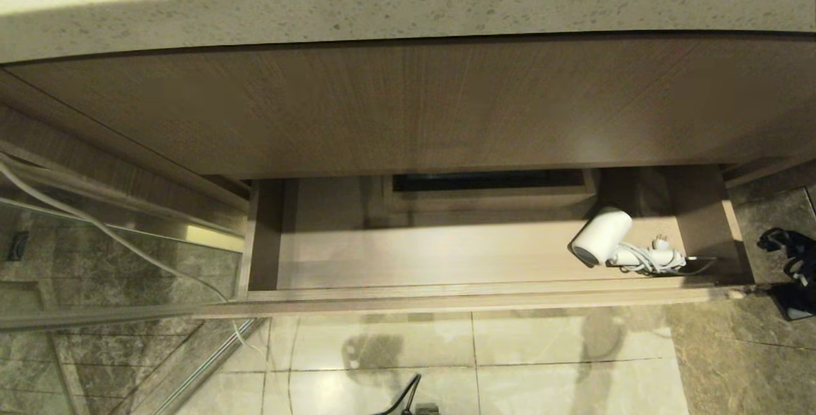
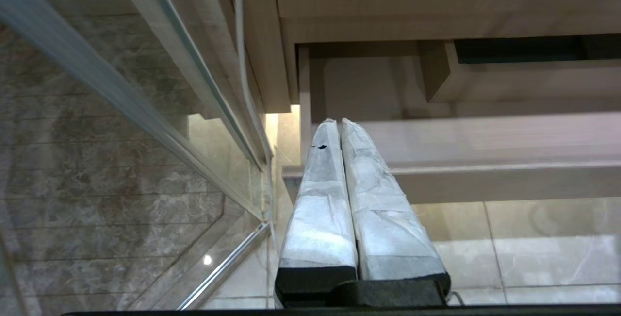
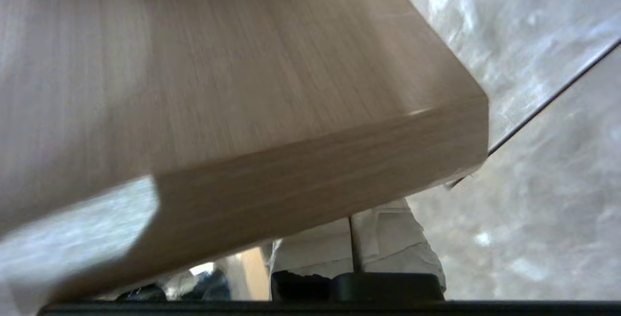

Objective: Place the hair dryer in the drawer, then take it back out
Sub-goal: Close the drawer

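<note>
The drawer (image 1: 446,297) stands pulled out under the taller wood-grain panel, with its boxed cutout (image 1: 488,189) at the back. Inside, at its right end, lies the white hair dryer (image 1: 602,236), barrel pointing toward the front left and cord (image 1: 650,261) bundled beside it. My left gripper (image 2: 338,123) is shut and empty, low before the drawer's (image 2: 485,180) left front corner. My right gripper (image 3: 352,231) hangs under the drawer's (image 3: 291,160) right corner, shut and empty, its tips hidden by the wood. Its black wrist (image 1: 790,268) shows right of the drawer.
A speckled stone counter (image 1: 408,13) overhangs the tall wood-grain panel (image 1: 408,109). A glass partition with a metal frame (image 1: 95,262) stands on the left, and a white cable (image 1: 64,211) runs along it. Pale floor tiles (image 1: 478,364) lie before the drawer.
</note>
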Controlling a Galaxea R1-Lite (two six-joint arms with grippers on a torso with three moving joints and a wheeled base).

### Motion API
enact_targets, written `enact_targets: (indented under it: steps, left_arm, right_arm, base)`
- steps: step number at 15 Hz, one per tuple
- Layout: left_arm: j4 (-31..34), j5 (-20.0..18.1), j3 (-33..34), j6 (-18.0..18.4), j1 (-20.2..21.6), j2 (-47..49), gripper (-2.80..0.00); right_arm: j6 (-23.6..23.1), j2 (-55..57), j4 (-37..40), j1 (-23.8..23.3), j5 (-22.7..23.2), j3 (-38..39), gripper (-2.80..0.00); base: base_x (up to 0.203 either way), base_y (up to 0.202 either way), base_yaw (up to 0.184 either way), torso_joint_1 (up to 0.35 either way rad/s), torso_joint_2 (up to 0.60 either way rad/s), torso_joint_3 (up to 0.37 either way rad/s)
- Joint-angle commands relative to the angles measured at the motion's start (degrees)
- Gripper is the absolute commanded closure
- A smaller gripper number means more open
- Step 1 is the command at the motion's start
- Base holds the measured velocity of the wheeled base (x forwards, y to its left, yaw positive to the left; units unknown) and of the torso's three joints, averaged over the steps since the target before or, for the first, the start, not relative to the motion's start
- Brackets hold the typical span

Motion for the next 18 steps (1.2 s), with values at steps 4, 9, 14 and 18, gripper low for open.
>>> enact_targets:
  steps: [4, 9, 14, 18]
  left_arm:
    - [-0.1, 0.0, 2.3, 0.0, 0.0, 0.0, 0.0]
    - [-0.1, 0.0, 2.3, 0.0, 0.0, 0.0, 0.0]
    - [-0.1, 0.0, 2.3, 0.0, 0.0, 0.0, 0.0]
    - [-0.1, 0.0, 2.3, 0.0, 0.0, 0.0, 0.0]
  right_arm:
    - [-0.5, -2.2, -0.6, 0.5, 3.4, -4.3, 0.0]
    - [-0.7, -3.6, 3.4, 0.5, 5.9, -8.3, 0.0]
    - [3.2, -5.0, 2.1, 1.2, 6.3, -11.3, 0.0]
    - [4.5, -5.1, 1.1, 1.5, 6.5, -10.8, 0.0]
  base:
    - [0.0, 0.0, 0.0, 0.0, 0.0, 0.0]
    - [0.0, 0.0, 0.0, 0.0, 0.0, 0.0]
    - [0.0, 0.0, 0.0, 0.0, 0.0, 0.0]
    - [0.0, 0.0, 0.0, 0.0, 0.0, 0.0]
